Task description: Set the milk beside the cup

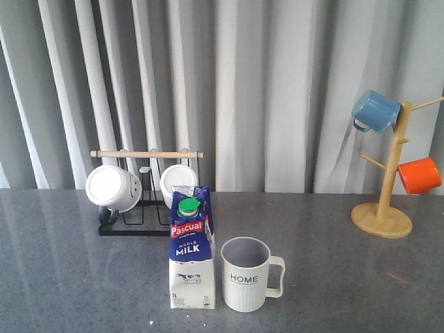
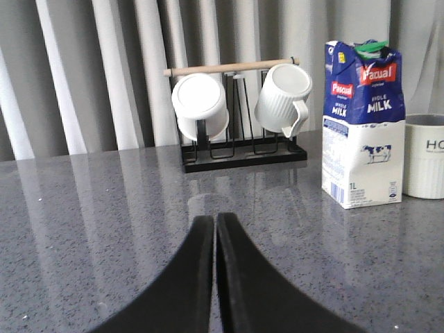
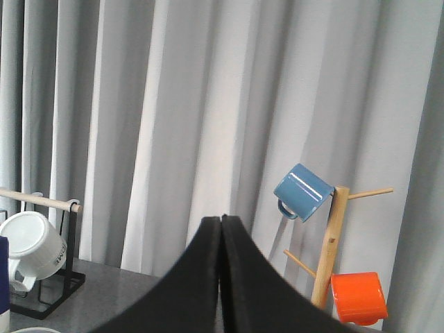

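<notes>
The milk carton (image 1: 192, 253), white and dark blue with a green cap, stands upright on the grey table near the front middle. The white ribbed cup (image 1: 247, 275) marked "HOME" stands just right of it, a narrow gap between them, handle to the right. The left wrist view shows the milk (image 2: 363, 125) and part of the cup (image 2: 424, 156) at its right edge. My left gripper (image 2: 214, 219) is shut and empty, low over the table, well clear of the milk. My right gripper (image 3: 222, 219) is shut and empty, raised, facing the curtain. Neither gripper shows in the front view.
A black wire rack (image 1: 136, 223) with a wooden bar holds two plain white mugs (image 1: 113, 188) behind the milk. A wooden mug tree (image 1: 388, 187) at the back right carries a blue mug (image 1: 375, 111) and an orange mug (image 1: 419, 175). Grey curtains hang behind.
</notes>
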Tool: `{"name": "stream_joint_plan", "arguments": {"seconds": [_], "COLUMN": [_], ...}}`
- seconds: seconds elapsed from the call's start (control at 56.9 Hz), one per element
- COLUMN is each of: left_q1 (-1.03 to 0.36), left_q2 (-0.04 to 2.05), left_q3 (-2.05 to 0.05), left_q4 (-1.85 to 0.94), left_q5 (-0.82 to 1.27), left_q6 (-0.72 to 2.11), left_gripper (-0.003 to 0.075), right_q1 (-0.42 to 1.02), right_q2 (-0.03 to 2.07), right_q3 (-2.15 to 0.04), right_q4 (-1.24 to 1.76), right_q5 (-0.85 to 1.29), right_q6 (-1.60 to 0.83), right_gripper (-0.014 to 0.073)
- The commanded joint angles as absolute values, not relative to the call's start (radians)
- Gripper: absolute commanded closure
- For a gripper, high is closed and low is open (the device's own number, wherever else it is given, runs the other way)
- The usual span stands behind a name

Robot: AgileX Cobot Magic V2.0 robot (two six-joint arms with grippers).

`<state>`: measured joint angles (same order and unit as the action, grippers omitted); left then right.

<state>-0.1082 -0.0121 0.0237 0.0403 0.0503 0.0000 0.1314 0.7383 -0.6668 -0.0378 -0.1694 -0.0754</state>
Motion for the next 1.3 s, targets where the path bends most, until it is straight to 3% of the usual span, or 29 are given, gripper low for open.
{"name": "stream_joint_plan", "arguments": {"seconds": [0.0, 0.387, 1.284], "left_q1": [-0.083, 0.021, 0.017], "left_q2": [-0.029, -0.029, -0.024], "left_q3": [0.004, 0.004, 0.003], "left_q4": [0.038, 0.038, 0.041], "left_q5": [0.000, -0.010, -0.007], "left_q6": [-0.016, -0.023, -0.022], "left_gripper": [0.0728, 0.0728, 0.0726], "right_q1": [0.123, 0.123, 0.123], "right_q2": [0.733, 0.733, 0.733], "right_q3": [-0.691, -0.691, -0.691], "right_q4": [-0.046, -0.046, -0.046], "right_q5": [-0.249, -0.248, -0.248], "right_q6": [-0.077, -0.077, -0.077], "right_gripper": [0.0602, 0.0602, 0.0602]}}
